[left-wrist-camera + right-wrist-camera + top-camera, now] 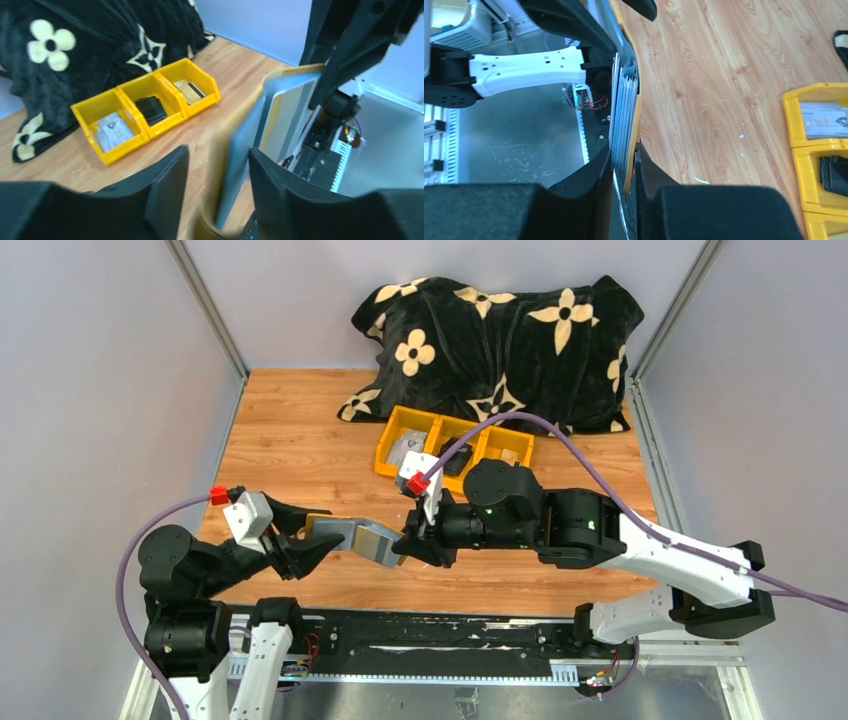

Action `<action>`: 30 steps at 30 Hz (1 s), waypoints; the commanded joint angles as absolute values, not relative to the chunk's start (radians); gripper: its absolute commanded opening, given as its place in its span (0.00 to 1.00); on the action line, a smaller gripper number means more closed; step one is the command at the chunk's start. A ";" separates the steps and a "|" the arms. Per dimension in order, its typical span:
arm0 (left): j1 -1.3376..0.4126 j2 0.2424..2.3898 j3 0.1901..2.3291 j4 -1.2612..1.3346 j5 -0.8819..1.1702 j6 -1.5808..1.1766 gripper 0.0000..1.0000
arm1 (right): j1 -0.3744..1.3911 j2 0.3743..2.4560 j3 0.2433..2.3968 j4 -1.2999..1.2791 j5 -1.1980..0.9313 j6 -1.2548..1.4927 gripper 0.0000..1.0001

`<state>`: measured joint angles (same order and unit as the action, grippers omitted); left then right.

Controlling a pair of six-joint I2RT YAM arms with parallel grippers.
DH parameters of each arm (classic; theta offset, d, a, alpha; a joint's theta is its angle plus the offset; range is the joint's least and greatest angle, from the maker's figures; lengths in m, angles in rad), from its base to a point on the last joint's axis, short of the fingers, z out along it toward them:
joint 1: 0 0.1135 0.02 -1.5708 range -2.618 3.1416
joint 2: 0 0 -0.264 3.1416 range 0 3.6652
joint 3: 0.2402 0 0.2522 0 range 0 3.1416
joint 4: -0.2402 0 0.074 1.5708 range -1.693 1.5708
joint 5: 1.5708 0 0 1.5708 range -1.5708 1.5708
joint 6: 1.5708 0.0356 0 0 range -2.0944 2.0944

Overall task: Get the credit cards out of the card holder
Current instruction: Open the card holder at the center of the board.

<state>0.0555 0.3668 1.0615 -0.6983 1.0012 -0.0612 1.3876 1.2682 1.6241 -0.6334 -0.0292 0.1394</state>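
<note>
The mustard-yellow card holder [360,537] hangs open above the table's front, between my two grippers. My right gripper [408,542] is shut on its right leaf. In the right wrist view the fingers [596,172] pinch the yellow leaf and the stack of grey sleeves [624,120]. My left gripper [310,536] has its jaws apart around the left leaf [240,150], which is blurred and stands near the right finger [280,190]. Pale credit cards [112,131] lie in the bin. A card with a tan band shows in a sleeve of the right leaf.
A yellow three-compartment bin [455,427] stands mid-table. It holds pale cards at the left, a black folded pouch [151,110] in the middle and a striped card [190,90] at the right. A black flowered blanket [500,340] lies behind it.
</note>
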 commanded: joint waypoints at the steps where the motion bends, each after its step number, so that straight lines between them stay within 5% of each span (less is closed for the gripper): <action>1: 0.053 0.396 1.094 -0.747 1.135 -0.059 0.42 | 1.369 1.215 1.597 -0.547 -0.171 0.104 0.00; 6: 0.053 0.411 1.126 -0.747 1.164 -0.078 0.12 | 1.356 1.203 1.572 -0.548 -0.203 0.089 0.00; 9: 0.053 0.413 1.139 -0.744 1.181 -0.091 0.01 | 1.336 1.201 1.553 -0.537 -0.231 0.077 0.19; 13: 0.054 0.411 1.142 -0.743 1.200 -0.107 0.00 | 1.297 1.196 1.533 -0.475 -0.310 0.065 0.50; 19: 0.053 0.400 1.126 -0.744 1.190 -0.105 0.00 | 1.264 1.173 1.533 -0.399 -0.408 0.035 0.71; 30: 0.053 0.425 1.144 -0.743 1.223 -0.130 0.00 | 1.262 1.350 1.675 -0.411 -0.414 -0.037 0.79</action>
